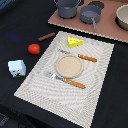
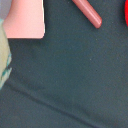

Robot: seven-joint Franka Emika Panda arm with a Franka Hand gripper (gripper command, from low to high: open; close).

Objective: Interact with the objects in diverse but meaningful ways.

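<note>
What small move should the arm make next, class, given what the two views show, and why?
Probably lower toward the sausage. The wrist view shows it close by on the dark cloth, with the tomato just at the frame's edge. The plate is still bare, so the sausage looks like a sensible first pick. Of the hand itself, only a finger is visible, at the left edge of the wrist view.

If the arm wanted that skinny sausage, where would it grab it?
Probably at the middle of the sausage, coming straight down with the jaws across its narrow width. It lies flat on the dark cloth, apart from the tomato, so the thin sides look free.
</note>
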